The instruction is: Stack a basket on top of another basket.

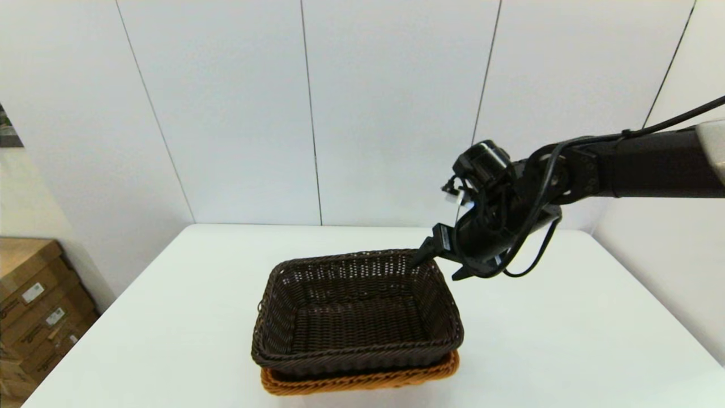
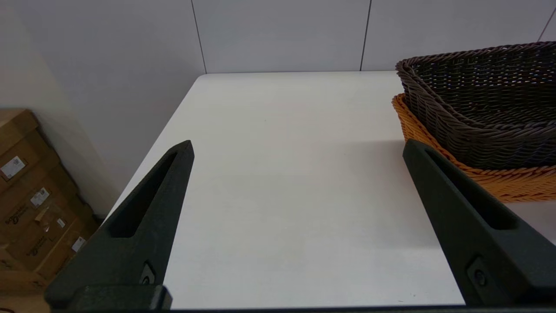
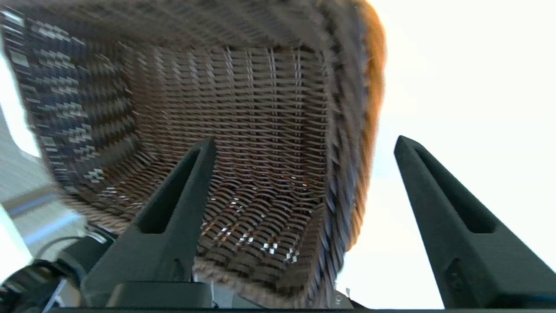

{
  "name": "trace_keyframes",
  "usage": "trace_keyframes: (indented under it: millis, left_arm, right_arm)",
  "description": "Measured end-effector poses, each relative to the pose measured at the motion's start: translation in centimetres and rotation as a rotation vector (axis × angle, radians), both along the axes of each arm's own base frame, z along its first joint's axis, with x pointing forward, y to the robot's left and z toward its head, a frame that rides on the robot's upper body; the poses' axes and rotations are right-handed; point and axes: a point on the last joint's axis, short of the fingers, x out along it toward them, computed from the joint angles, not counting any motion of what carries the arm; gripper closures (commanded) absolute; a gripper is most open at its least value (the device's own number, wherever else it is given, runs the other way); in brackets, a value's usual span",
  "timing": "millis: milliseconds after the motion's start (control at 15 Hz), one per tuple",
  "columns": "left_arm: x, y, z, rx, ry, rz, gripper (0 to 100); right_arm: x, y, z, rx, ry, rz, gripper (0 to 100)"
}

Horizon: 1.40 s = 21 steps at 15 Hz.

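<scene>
Dark basket sits nested in the tan basket, near the table's front edge at about six o'clock from the table's centre in the head view. Only a strip of the tan basket's braided rim shows under the dark one, along the near side and at the near right corner. The dark basket looks slightly skewed on the tan one, its right end overhanging a little.

Right gripper hangs at the dark basket's far right corner, at about one o'clock from the basket's middle. Its fingers are spread apart and hold nothing. In the head view one fingertip reaches to the dark basket's rim at that corner, the other points outside it over the table; whether the tip touches the weave I cannot tell. In the right wrist view the gripper straddles the dark basket's side wall, one finger over the woven inside, the other finger over bare table, with the tan basket showing as an orange edge beyond the wall.

Left gripper is raised at the table's left side, fingers wide apart and empty, with the stacked dark basket and tan basket just beyond its one finger. Cardboard boxes stand on the floor at nine o'clock, off the table.
</scene>
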Motion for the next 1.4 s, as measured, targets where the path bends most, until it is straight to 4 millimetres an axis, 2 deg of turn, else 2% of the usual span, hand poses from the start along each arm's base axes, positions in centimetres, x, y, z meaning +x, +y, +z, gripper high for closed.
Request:
trace_keyframes:
  millis: [400,600,733,1000,1400]
  left_arm:
    - [0.0,0.0,0.0,0.0,0.0,0.0,0]
    - [0.0,0.0,0.0,0.0,0.0,0.0,0]
    - [0.0,0.0,0.0,0.0,0.0,0.0,0]
    - [0.0,0.0,0.0,0.0,0.0,0.0,0]
    - [0.0,0.0,0.0,0.0,0.0,0.0,0]
  right_arm:
    - [-2.5,-3.6,5.7,0.054,-0.133,-0.067,0]
    - [-4.6,-5.7,7.9,0.071,-0.188,-0.101,0]
    - [-7.0,-7.2,9.5,0.067,-0.246,-0.111,0]
    - [-13.4,-10.0,10.4,-0.069,-0.355,-0.167,0]
    - [-25.6,-14.2,9.9,-0.187,-0.58,-0.165,0]
